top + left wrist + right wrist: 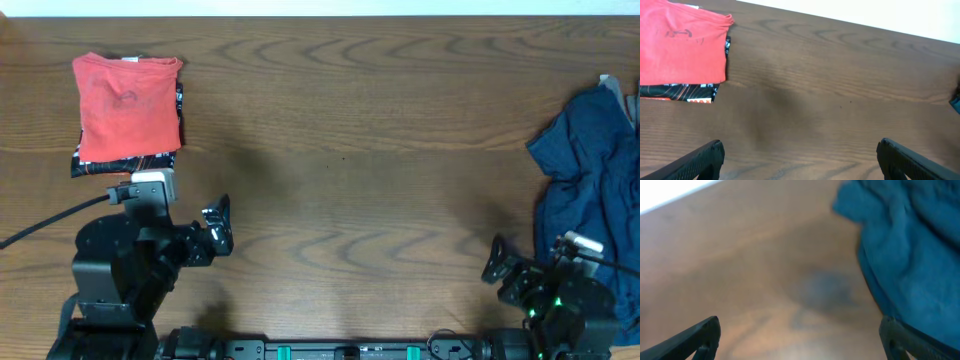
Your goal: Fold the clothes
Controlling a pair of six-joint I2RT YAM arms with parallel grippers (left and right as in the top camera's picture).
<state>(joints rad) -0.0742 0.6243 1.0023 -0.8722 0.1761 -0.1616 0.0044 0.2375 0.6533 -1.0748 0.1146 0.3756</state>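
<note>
1. The red shirt (128, 105) lies folded into a neat rectangle by the far left corner of the table (340, 150). A dark printed strip (682, 92) shows along its near edge, and I cannot tell whether that is the shirt's own print or another piece under it
2. The left gripper (217, 222) hovers over bare wood about midway between the near and far edges, left of the middle. Its fingers are apart and hold nothing. The red shirt is ahead of it and to its left, well apart
3. The right gripper (497, 262) is close to the near edge, toward the right. Its fingers are spread wide, and the wrist view shows wood between them and the blue shirt on the right
4. The blue shirt (590, 160) lies crumpled against the right edge. Its long axis runs from far to near along that edge, and its near part reaches down beside the right arm
5. The red shirt looks finished, so the blue shirt is probably the one still to fold. It lies ahead of the right gripper and to its right, near it, and well apart from the left gripper, so the right arm is the better placed to take it. The coming move likely means reaching forward and rightward to the nearest blue edge, then drawing the cloth toward the middle of the table to spread it flat
</note>
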